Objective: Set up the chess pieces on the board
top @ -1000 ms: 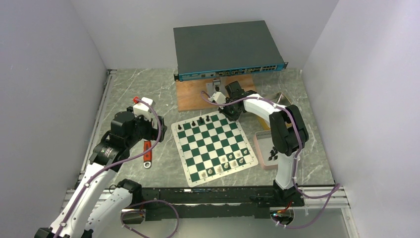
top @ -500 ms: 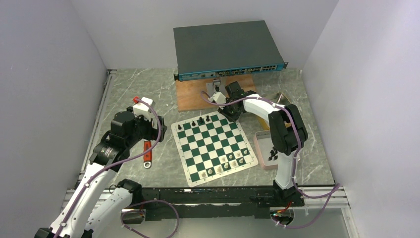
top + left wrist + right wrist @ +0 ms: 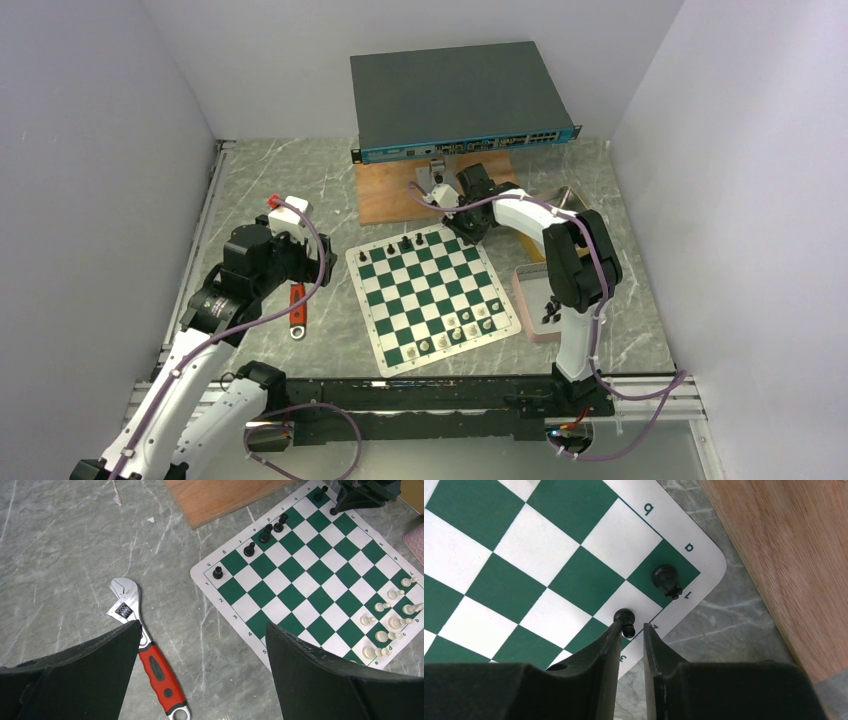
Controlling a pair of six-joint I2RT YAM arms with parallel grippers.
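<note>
The green and white board lies in the middle of the table. Several black chess pieces stand along its far edge, and white pieces at its near right. My right gripper is low over the far right corner. In the right wrist view its fingers stand slightly apart, and a black pawn stands on a white square at the left fingertip. Another black piece stands on the corner square. My left gripper is wide open and empty above the table, left of the board.
A red-handled wrench lies left of the board, under my left gripper. A wooden slab and a network switch are behind the board. A pink tray with black pieces is at the right, a yellow tin behind it.
My right gripper has hardly moved. The left arm has not moved.
</note>
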